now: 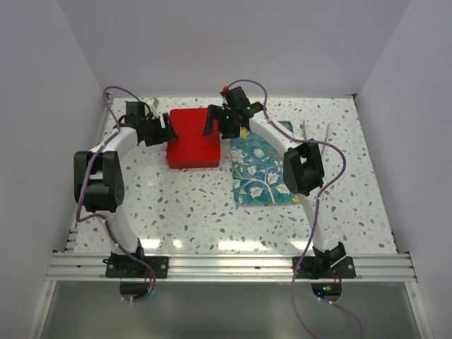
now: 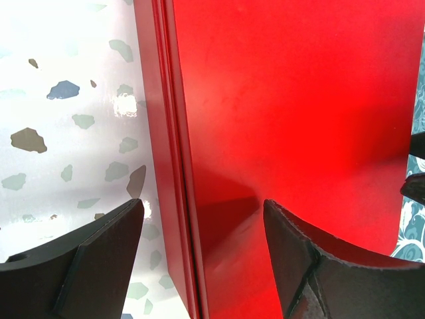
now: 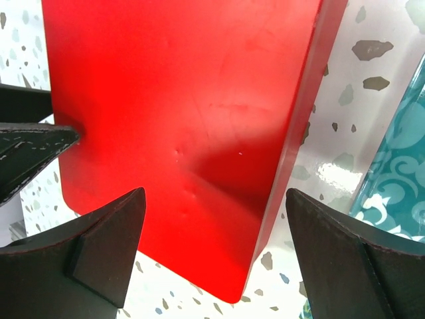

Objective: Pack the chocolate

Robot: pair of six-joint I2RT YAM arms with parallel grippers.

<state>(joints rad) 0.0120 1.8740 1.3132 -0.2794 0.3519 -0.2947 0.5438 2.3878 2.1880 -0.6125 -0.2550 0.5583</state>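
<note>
No chocolate shows in any view. A closed red box point(image 1: 192, 141) sits on the speckled table, left of the teal flower-print tray point(image 1: 260, 169). My left gripper point(image 1: 168, 131) is open at the box's left edge. In the left wrist view it point(image 2: 202, 207) straddles that edge of the box point(image 2: 299, 100), one finger over the lid and one over the table. My right gripper point(image 1: 220, 124) is open at the box's far right corner. In the right wrist view it point(image 3: 216, 199) straddles the box's point(image 3: 186, 100) right edge. Neither gripper holds anything.
The teal tray also shows at the right edge of the right wrist view point(image 3: 398, 166). A thin pale stick-like thing point(image 1: 325, 134) lies at the back right of the table. White walls close in the table at the back and both sides.
</note>
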